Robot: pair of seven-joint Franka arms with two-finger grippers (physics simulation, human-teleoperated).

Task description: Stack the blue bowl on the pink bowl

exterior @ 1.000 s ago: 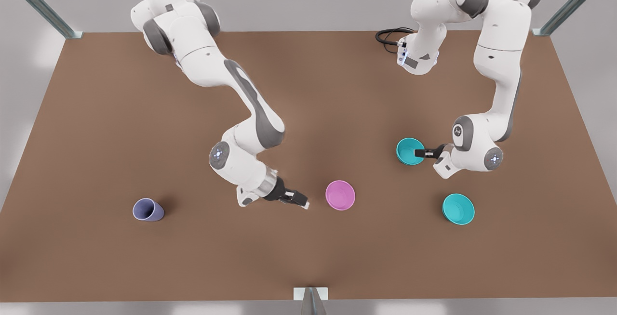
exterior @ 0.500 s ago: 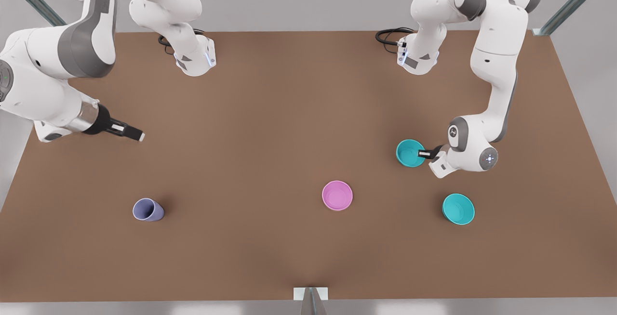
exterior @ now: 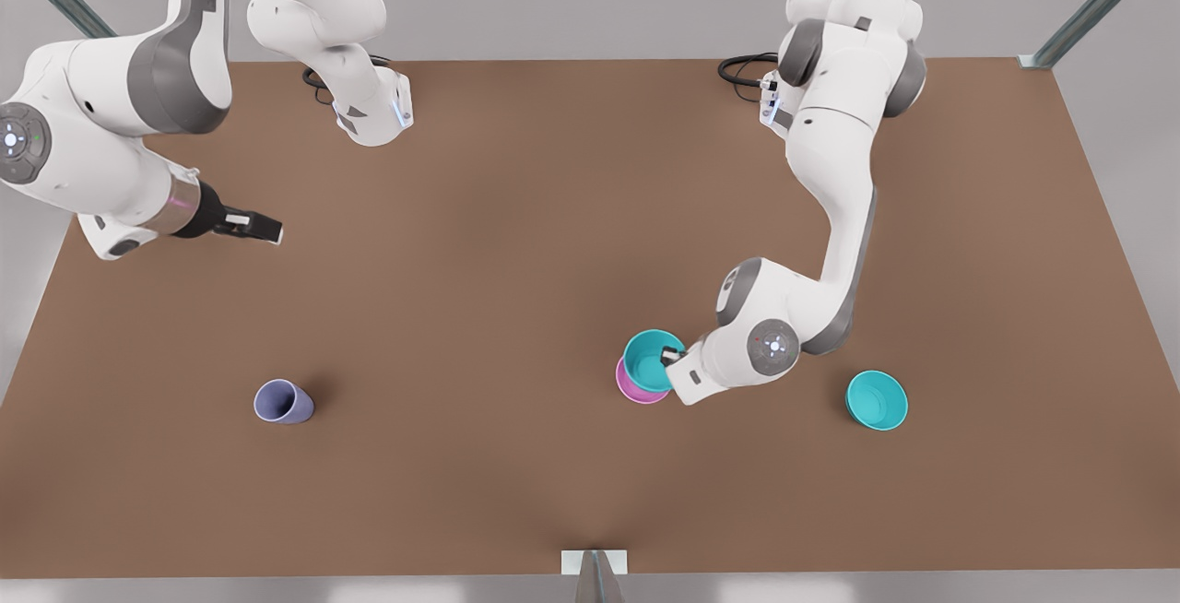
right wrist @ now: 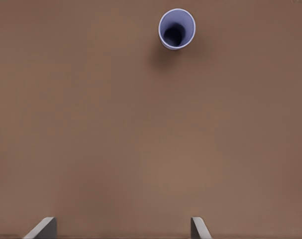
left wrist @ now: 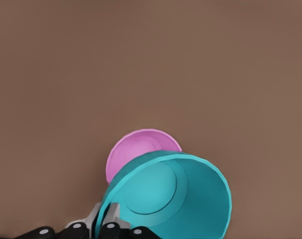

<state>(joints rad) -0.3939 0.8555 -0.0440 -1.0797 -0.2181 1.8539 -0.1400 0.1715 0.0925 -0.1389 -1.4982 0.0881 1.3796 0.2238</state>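
The blue bowl (exterior: 653, 360) is pinched at its rim by the left gripper (exterior: 670, 356) and held above the pink bowl (exterior: 631, 385), partly overlapping it and offset from its centre; a second teal bowl (exterior: 877, 399) is seen on the table (exterior: 516, 216) on the far side of that gripper's wrist; the right gripper (exterior: 265, 230), fingers spread, is held well away, with a lavender cup (exterior: 283, 401) on the table ahead of it.

Blue bowl (exterior: 651, 359) teal, plain; pink bowl (exterior: 631, 384) magenta. Second bowl (exterior: 876, 399) teal, cup (exterior: 282, 401) lavender. Worktop (exterior: 516, 243) plain brown.
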